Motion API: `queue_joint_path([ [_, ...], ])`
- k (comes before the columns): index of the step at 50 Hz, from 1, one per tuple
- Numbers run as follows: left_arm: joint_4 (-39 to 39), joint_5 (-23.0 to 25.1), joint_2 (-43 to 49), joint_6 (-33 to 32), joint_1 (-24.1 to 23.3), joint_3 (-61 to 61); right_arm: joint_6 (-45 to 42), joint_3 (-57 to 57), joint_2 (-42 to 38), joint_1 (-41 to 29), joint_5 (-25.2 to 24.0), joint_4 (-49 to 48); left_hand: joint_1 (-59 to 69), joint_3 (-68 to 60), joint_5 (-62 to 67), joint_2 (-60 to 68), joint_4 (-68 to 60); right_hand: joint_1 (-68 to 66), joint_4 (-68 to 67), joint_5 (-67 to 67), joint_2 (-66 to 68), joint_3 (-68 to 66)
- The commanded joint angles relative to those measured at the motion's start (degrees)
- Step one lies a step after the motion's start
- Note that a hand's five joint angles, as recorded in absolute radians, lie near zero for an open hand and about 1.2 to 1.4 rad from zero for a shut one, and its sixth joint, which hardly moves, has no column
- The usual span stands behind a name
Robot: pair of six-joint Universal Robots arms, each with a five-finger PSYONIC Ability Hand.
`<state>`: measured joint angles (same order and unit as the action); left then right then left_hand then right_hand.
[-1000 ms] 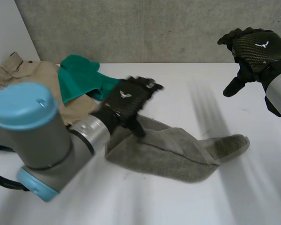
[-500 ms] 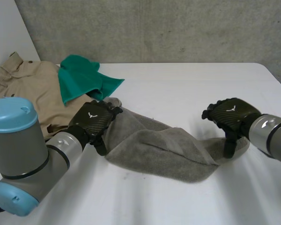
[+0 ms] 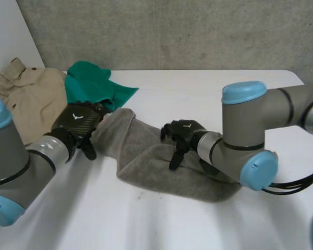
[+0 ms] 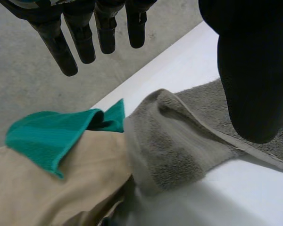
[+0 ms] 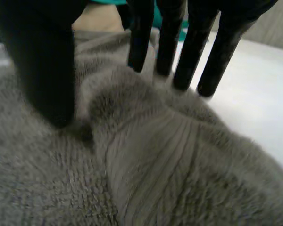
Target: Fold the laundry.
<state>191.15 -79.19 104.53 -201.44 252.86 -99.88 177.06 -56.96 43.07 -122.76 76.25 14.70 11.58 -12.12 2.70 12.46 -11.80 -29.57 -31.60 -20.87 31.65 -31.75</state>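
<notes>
A grey towel [image 3: 146,156] lies crumpled in a long strip across the table's middle. My left hand [image 3: 81,122] hovers at its left end, open, with straight fingers [image 4: 75,37] and thumb apart above the folded towel end [image 4: 174,141]. My right hand [image 3: 182,133] is down on the towel's middle. Its straight fingers [image 5: 193,47] and thumb [image 5: 42,61] touch the pile, and a raised ridge of towel [image 5: 146,141] stands between them without being clamped.
A green cloth [image 3: 91,86] lies on a beige garment [image 3: 26,99] at the table's back left, touching the towel's left end [image 4: 52,136]. The white table [image 3: 208,94] ends at a concrete wall behind. My right arm's elbow [image 3: 250,151] rests over the towel's right end.
My right hand came down from high at the right and swept left along the towel to its middle, fingers drawing in. My left hand slid back to the towel's left end.
</notes>
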Motion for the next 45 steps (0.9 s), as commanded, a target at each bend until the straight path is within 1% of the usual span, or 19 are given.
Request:
queue_joint_path([
  [1, 0.01, 0.0, -1.17, 0.08, 0.71, -0.4, 0.04, 2.47, 2.16, 0.25, 0.21, -0.19, 0.83, -0.29, -0.29, -0.05, -0.61, -50.43, -48.4, -49.13, 48.35, -48.25],
  [4, 0.01, 0.09, -1.08, 0.08, 0.53, -0.14, -0.22, 1.15, 8.16, 0.42, 0.12, -1.25, -0.19, 0.73, -1.31, -1.07, 0.4, -50.43, -48.4, -49.13, 48.35, -48.25],
  [5, 0.19, 0.44, -0.91, 0.08, 0.53, 0.3, 0.04, -0.59, 12.09, 0.68, 0.04, -2.82, -0.35, 0.9, -1.48, -1.24, 0.57, -50.43, -48.4, -49.13, 48.35, -48.25],
  [8, 0.71, 1.06, -0.38, 0.08, 0.8, 0.92, -0.22, -4.2, 17.82, 0.86, -0.49, -5.99, -0.86, 1.4, -1.98, -1.74, 1.08, -50.43, -48.4, -49.13, 48.35, -48.25],
  [9, 1.59, 1.93, -0.12, 0.08, 0.8, 1.7, -0.31, -6.39, 21.32, 0.95, -0.67, -7.74, -1.36, 1.9, -2.48, -2.24, 1.58, -50.43, -48.4, -49.13, 48.35, -48.25],
  [11, 2.64, 3.07, 0.67, -0.01, 0.8, 2.32, -0.66, -8.42, 24.77, 1.12, -0.75, -8.63, -1.58, 2.12, -2.7, -2.46, 1.8, -50.43, -48.4, -49.13, 48.35, -48.25],
  [12, 3.69, 4.47, 2.15, -0.01, 0.88, 2.94, -1.44, -10.17, 27.48, 1.3, -0.84, -8.81, -1.58, 2.12, -2.7, -2.46, 1.8, -50.43, -48.4, -49.13, 48.35, -48.25],
  [16, 5.81, 7.99, 5.93, 0.08, 0.97, 5.48, -5.3, -13.17, 32.06, 1.74, -0.84, -7.59, -1.58, 2.12, -2.7, -2.46, 1.8, -50.43, -48.4, -49.13, 48.35, -48.25],
  [20, 6.25, 10.54, 10.32, -0.27, 0.62, 8.73, -9.0, -15.72, 35.58, 1.56, -0.84, -5.57, -1.58, 2.12, -2.7, -2.46, 1.8, -50.43, -48.4, -49.13, 48.35, -48.25],
  [24, 6.43, 12.04, 14.89, -0.19, 0.1, 12.59, -11.02, -18.26, 40.41, 1.39, -0.84, -4.68, -1.58, 2.12, -2.7, -2.46, 1.8, -50.43, -48.4, -49.13, 48.35, -48.25],
  [27, 6.43, 12.75, 17.8, -0.18, -0.26, 15.06, -11.38, -20.46, 43.14, 1.56, -0.93, -4.59, -1.58, 2.12, -2.7, -2.46, 1.8, -50.43, -48.4, -49.13, 48.35, -48.25],
  [31, 6.52, 14.5, 23.16, -0.19, -2.62, 19.27, -11.3, -22.49, 47.0, 1.74, -1.02, -4.59, -1.36, 1.91, -2.49, -2.25, 1.58, -50.43, -48.4, -49.13, 48.35, -48.25],
  [34, 6.52, 15.03, 25.45, -0.1, -4.12, 21.3, -10.94, -23.46, 48.51, 1.74, -1.02, -4.51, -0.86, 1.4, -1.98, -1.74, 1.08, -50.43, -48.4, -49.13, 48.35, -48.25],
  [37, 6.69, 14.95, 28.27, 0.17, -5.44, 23.77, -11.12, -24.42, 49.39, 1.83, -0.93, -4.42, 2.33, -1.78, 1.2, 1.44, -2.11, -50.43, -48.4, -49.13, 48.35, -48.25],
  [38, 6.87, 14.6, 28.97, 0.17, -5.62, 24.47, -11.12, -24.51, 49.65, 1.83, -0.84, -4.33, 4.0, -3.46, 2.88, 3.12, -3.78, -50.43, -48.4, -49.13, 48.35, -48.25],
  [41, 7.31, 14.33, 30.91, 0.6, -6.58, 27.02, -11.47, -25.57, 50.44, 1.83, -0.84, -3.45, 19.78, -19.23, 18.66, 18.9, -19.56, -50.43, -48.4, -49.13, 48.35, -48.25],
  [42, 7.48, 14.33, 31.52, 1.39, -7.11, 27.72, -11.47, -26.0, 50.62, 1.91, -0.84, -3.02, 31.16, -30.61, 30.03, 30.27, -30.94, -50.43, -48.4, -49.13, 48.35, -48.25],
  [45, 8.36, 14.24, 32.14, 2.36, -7.55, 28.25, -11.73, -26.62, 50.62, 2.7, -0.84, -2.92, 55.08, -54.54, 53.96, 54.2, -54.87, -50.43, -48.4, -49.13, 48.35, -48.25],
])
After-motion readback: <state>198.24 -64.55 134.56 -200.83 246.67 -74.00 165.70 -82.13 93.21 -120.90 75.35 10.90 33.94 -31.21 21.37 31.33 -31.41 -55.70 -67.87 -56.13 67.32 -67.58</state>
